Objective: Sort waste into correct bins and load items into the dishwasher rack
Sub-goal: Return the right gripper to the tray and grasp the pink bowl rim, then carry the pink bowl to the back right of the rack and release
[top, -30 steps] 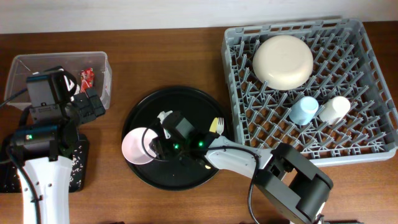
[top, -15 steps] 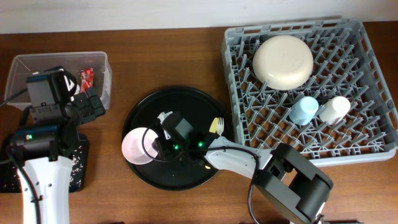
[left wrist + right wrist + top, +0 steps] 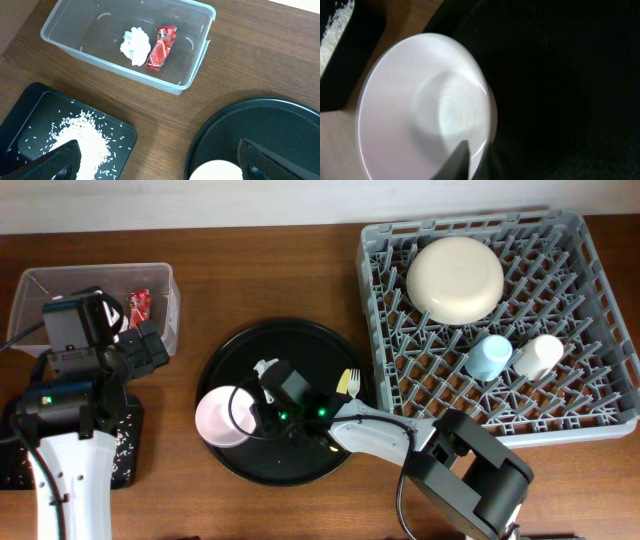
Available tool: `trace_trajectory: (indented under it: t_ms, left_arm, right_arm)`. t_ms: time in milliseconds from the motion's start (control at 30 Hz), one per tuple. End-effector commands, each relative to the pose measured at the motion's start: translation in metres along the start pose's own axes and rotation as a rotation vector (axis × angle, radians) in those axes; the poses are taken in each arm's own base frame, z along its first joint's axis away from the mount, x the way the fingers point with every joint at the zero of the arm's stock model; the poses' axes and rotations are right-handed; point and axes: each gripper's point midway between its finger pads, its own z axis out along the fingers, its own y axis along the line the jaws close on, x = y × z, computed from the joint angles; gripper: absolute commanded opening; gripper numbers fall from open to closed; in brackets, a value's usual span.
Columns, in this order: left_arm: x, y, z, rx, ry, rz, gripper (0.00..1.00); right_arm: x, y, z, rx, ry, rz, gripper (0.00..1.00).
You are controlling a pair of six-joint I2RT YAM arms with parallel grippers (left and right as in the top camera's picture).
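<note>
**A:** What is the left pincer (image 3: 160,157) doing?

**B:** It is hanging wide and empty. The tub (image 3: 197,65) is lying ahead of it, holding the tissue (image 3: 135,46) and wrapper (image 3: 161,47). The rice (image 3: 82,140) is sitting in the black bin (image 3: 30,112), just beneath one of its fingers (image 3: 55,162).

**A:** And the right pincer (image 3: 252,412)?

**B:** It is reaching over the round tray (image 3: 300,350). The bowl (image 3: 215,418) is lying right at its tip, and one finger is showing at the rim. The pincer is closing on the rim.

**A:** What should I be worrying about?

**B:** A thin bite on a sloping rim, I judge. The bowl could be tipping or sliding out during the lift and dropping onto the fork (image 3: 350,383) behind the pincer. The rack (image 3: 590,415) is sitting well to its right, holding the plate (image 3: 455,278), blue cup (image 3: 490,358) and white cup (image 3: 537,355). Its pegs could be catching a tilted bowl.
</note>
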Motion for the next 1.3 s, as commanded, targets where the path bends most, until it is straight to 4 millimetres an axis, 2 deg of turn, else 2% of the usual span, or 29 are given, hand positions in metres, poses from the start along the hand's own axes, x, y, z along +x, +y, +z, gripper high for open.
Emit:
trace_trajectory:
  t_ms: [0, 300, 467, 600, 633, 700, 733, 800, 900, 967, 1067, 1133, 1267]
  left_arm:
    - [-0.006, 0.003, -0.005, -0.009, -0.020, -0.003, 0.99]
    - [-0.006, 0.003, -0.005, -0.009, -0.020, -0.003, 0.99]
    - [-0.006, 0.003, -0.005, -0.009, -0.020, -0.003, 0.99]
    - [-0.006, 0.003, -0.005, -0.009, -0.020, -0.003, 0.99]
    - [-0.006, 0.003, -0.005, -0.009, -0.020, -0.003, 0.99]
    - [-0.006, 0.003, -0.005, -0.009, -0.020, -0.003, 0.99]
    - [-0.006, 0.003, -0.005, -0.009, -0.020, -0.003, 0.99]
    - [-0.006, 0.003, -0.005, -0.009, -0.020, -0.003, 0.99]
    - [-0.006, 0.003, -0.005, -0.009, -0.020, -0.003, 0.99]
    - [-0.006, 0.003, -0.005, -0.009, -0.020, -0.003, 0.99]
    - [-0.006, 0.003, -0.005, -0.009, -0.020, -0.003, 1.00]
    - [-0.006, 0.003, -0.005, -0.009, -0.020, -0.003, 0.99]
    - [-0.006, 0.003, -0.005, -0.009, -0.020, -0.003, 0.99]
  right_arm:
    - [0.003, 0.000, 0.003, 0.005, 0.005, -0.008, 0.06]
    - [-0.023, 0.019, -0.020, -0.037, -0.069, -0.045, 0.04]
    - [-0.056, 0.022, -0.069, -0.034, -0.150, -0.071, 0.04]
    - [-0.079, 0.001, -0.120, 0.073, -0.225, -0.066, 0.04]
    - [-0.088, -0.006, -0.142, 0.097, -0.258, -0.058, 0.04]
    - [-0.103, -0.024, -0.194, 0.144, -0.331, -0.013, 0.04]
    - [-0.109, -0.047, -0.233, 0.213, -0.385, 0.028, 0.04]
    - [-0.109, -0.074, -0.272, 0.324, -0.429, 0.046, 0.04]
    - [-0.091, -0.135, -0.356, 0.633, -0.503, 0.103, 0.04]
    - [-0.070, -0.171, -0.412, 0.850, -0.539, 0.165, 0.04]
    - [-0.048, -0.208, -0.465, 1.056, -0.553, 0.229, 0.04]
    - [-0.040, -0.224, -0.479, 1.124, -0.520, 0.230, 0.04]
    - [-0.020, -0.276, -0.508, 1.296, -0.432, 0.298, 0.04]
